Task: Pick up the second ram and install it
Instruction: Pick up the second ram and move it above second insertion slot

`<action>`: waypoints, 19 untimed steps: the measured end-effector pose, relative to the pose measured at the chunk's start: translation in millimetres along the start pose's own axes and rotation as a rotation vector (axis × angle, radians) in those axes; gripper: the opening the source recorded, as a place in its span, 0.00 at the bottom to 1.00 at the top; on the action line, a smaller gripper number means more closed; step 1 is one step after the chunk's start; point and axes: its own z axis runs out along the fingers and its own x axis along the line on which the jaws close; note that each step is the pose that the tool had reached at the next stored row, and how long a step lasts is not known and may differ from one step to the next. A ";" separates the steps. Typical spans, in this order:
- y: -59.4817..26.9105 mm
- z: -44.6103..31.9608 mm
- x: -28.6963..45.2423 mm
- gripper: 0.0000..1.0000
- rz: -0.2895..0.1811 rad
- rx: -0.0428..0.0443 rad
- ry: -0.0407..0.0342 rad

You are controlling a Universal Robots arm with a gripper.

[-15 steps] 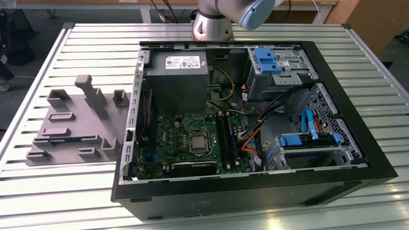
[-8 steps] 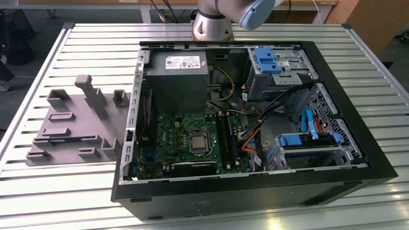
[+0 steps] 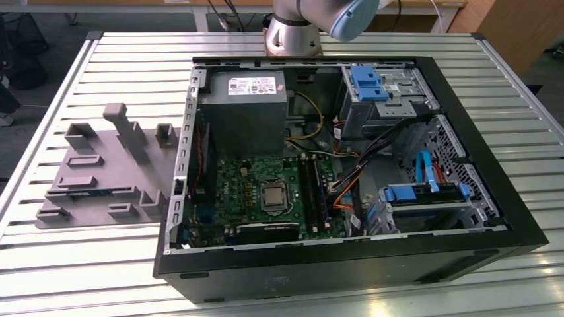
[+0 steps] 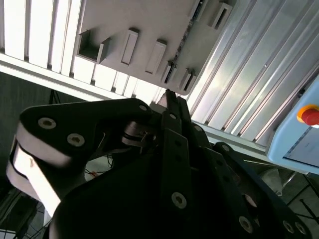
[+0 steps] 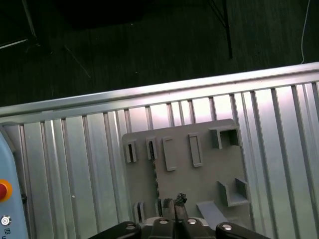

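The second ram (image 3: 94,193) lies as a thin blue-green stick in a slot of the grey fixture plate (image 3: 105,165), at the exterior view's left of the open computer case (image 3: 352,172). In both wrist views it shows as a dark, thin edge (image 5: 155,172) (image 4: 185,40) standing in the plate. My gripper (image 5: 173,203) (image 4: 171,98) hangs well above the plate, near the stick's end. Its black fingers are pressed together, shut, with nothing between them. The long black memory slots (image 3: 312,191) run beside the processor socket on the green motherboard.
The slatted aluminium table (image 3: 132,72) carries the plate and the case. The plate has upright grey posts (image 3: 128,132). Inside the case are a power supply (image 3: 247,99), blue drive-bay clips (image 3: 366,82) and loose cables (image 3: 352,185). A pendant with a red button (image 4: 310,115) lies past the table edge.
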 end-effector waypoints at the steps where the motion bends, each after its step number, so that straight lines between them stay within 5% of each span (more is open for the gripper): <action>1: 0.1 0.0 0.0 0.16 0.000 0.0000 0.0000; 6: 0.2 1.7 0.8 0.41 -0.009 -0.0003 -0.0010; 9: 0.1 5.6 2.5 0.47 -0.023 -0.0013 -0.0055; 19: -0.4 23.4 6.5 0.47 -0.047 -0.0022 -0.0081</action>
